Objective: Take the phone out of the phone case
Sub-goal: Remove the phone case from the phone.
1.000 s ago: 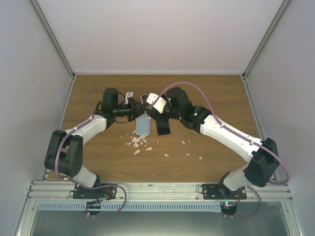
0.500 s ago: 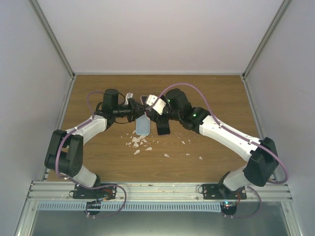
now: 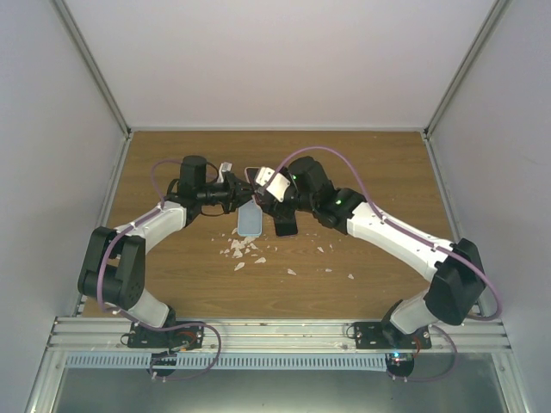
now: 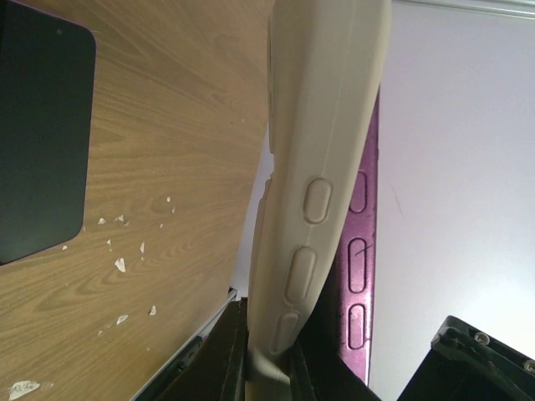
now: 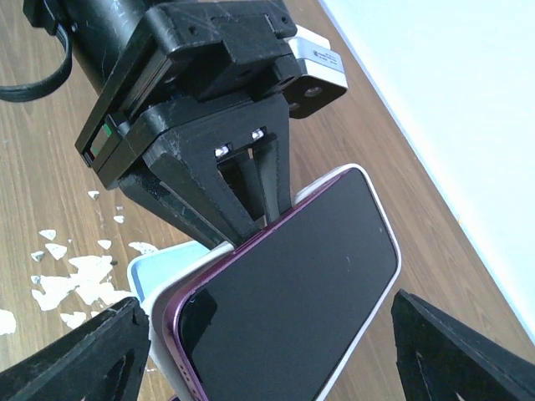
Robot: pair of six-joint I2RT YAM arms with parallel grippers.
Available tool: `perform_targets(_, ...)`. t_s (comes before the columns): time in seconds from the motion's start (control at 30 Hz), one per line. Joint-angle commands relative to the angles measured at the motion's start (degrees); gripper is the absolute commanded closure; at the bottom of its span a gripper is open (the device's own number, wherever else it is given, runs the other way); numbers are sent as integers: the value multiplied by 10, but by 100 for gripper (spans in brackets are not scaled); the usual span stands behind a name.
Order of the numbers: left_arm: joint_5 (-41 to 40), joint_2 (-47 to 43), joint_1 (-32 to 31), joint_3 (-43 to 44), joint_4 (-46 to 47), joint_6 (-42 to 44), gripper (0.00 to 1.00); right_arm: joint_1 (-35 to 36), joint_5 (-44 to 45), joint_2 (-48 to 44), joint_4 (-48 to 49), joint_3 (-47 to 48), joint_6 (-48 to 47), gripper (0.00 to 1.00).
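Note:
My left gripper (image 3: 234, 194) is shut on the rim of a cream phone case (image 4: 322, 167) and holds it on edge above the table. The purple phone (image 4: 361, 251) stands apart from the case along its side, one end still in the case. In the right wrist view the phone's black screen (image 5: 292, 301) faces the camera, with the white case rim (image 5: 380, 209) round its far end. My right gripper (image 5: 272, 359) is open. Its fingers (image 5: 75, 359) stand wide on both sides of the phone without touching it.
A light blue case (image 3: 248, 221) and a black phone (image 3: 286, 225) lie flat on the wooden table (image 3: 370, 172) under the grippers. White scraps (image 3: 241, 249) are scattered in front of them. White walls close in the back and both sides.
My right arm has moved down slightly. The left arm has held still with the case.

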Motion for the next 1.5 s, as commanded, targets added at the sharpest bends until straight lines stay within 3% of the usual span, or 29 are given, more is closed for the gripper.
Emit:
perform_targets(0.0, 8, -1, 3, 2, 49, 3, 100, 6, -2, 11, 16, -6, 5, 20)
perform_targets(0.37, 6, -7, 4, 1, 46, 3, 100, 7, 83, 45, 41, 1, 6, 21)
perform_targets(0.73, -2, -9, 1, -1, 34, 11, 100, 7, 164, 40, 76, 0, -5, 31)
perform_targets(0.9, 0, -9, 1, -5, 37, 4, 100, 15, 217, 30, 133, -29, -61, 39)
perform_targets(1.2, 6, -2, -1, -2, 44, -5, 100, 41, 290, 20, 270, -127, -184, 36)
perform_targets(1.37, 7, -4, -4, -2, 41, -2, 100, 41, 305, 32, 297, -124, -204, 36)
perform_targets(1.47, 7, -6, -5, -4, 37, 1, 100, 42, 306, 38, 298, -114, -206, 42)
